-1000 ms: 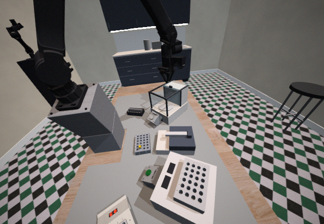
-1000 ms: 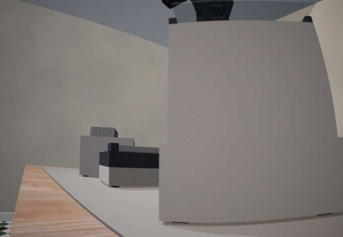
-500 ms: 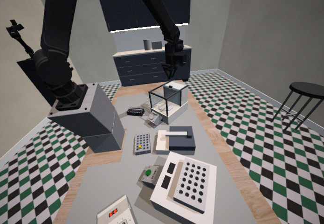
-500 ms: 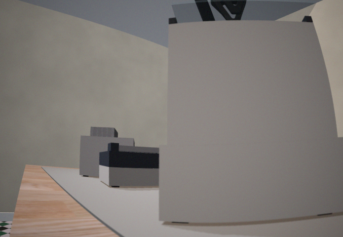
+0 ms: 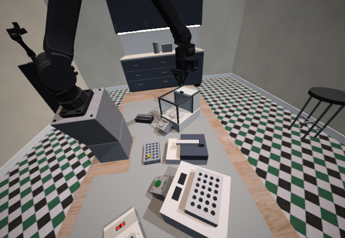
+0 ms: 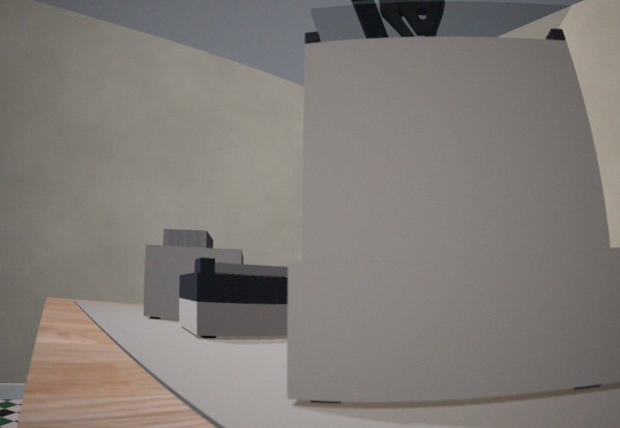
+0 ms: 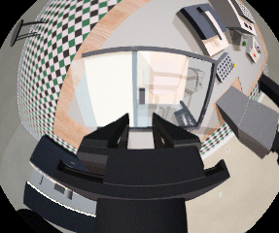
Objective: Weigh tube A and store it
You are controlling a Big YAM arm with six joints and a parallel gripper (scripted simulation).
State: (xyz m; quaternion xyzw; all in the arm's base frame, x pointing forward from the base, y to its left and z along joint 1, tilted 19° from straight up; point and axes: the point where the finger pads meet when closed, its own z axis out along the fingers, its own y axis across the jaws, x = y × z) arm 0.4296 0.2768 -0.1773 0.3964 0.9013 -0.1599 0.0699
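My gripper (image 5: 180, 83) (image 7: 140, 116) is partly open with nothing between its fingertips, above the rear part of the balance (image 5: 190, 117) (image 6: 451, 323). The door's glass (image 6: 477, 14) sticks up above the balance's back, and its dark knob (image 5: 181, 91) (image 7: 142, 95) is at the rear of the glass box, so the door looks slid back. The pan (image 5: 176, 113) (image 7: 164, 78) shows through the glass with no tube visible on it. The rack (image 5: 151, 161) (image 7: 225, 68) shows a yellow cap (image 5: 148, 155) (image 7: 234, 65). I see no red cap anywhere. The fingertips show through the door's glass in the exterior view.
A small grey sloping unit (image 5: 164, 126) stands at the balance's front. The black magnet block (image 5: 144, 119) is to its left. The navy-and-white spectrophotometer (image 5: 193, 151) (image 7: 203, 29), a white station with several bores (image 5: 172, 210) and a cream unit with red digits (image 5: 130, 218) stand on the other side.
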